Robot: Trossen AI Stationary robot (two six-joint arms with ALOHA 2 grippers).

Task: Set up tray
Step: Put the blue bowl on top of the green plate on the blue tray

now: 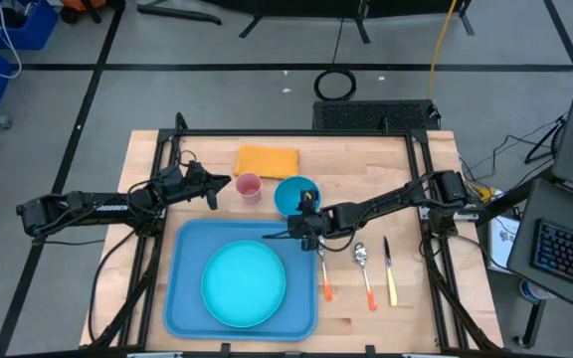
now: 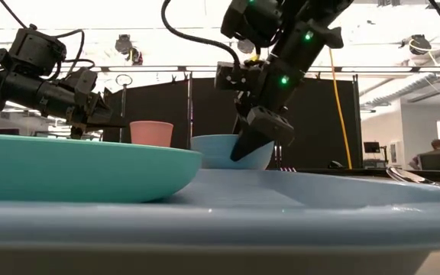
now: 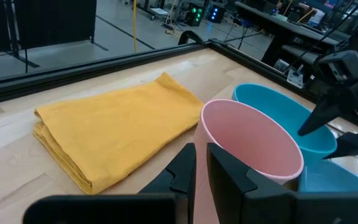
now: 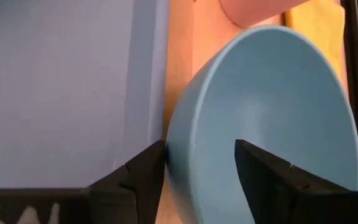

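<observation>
The light-blue tray lies at the table's near middle, and the round teal plate rests flat in it. Past its far edge stand a pink cup and a small blue bowl, both on the wood. My left gripper hovers just left of the cup, its fingers a narrow slit apart and short of the cup wall. My right gripper is open over the bowl, astride its rim on the side toward the tray. My right gripper comes at the bowl from above, pointing down. One finger stands outside the wall next to the tray's rim, the other inside the hollow. The outer finger sits right at the wall; whether either finger touches, I cannot tell.
A folded yellow cloth lies by the far edge behind the cup. To the right of the tray lie an orange-handled fork, an orange-handled spoon and a yellow-handled knife. Black frame rails run along the table's left, right and far sides.
</observation>
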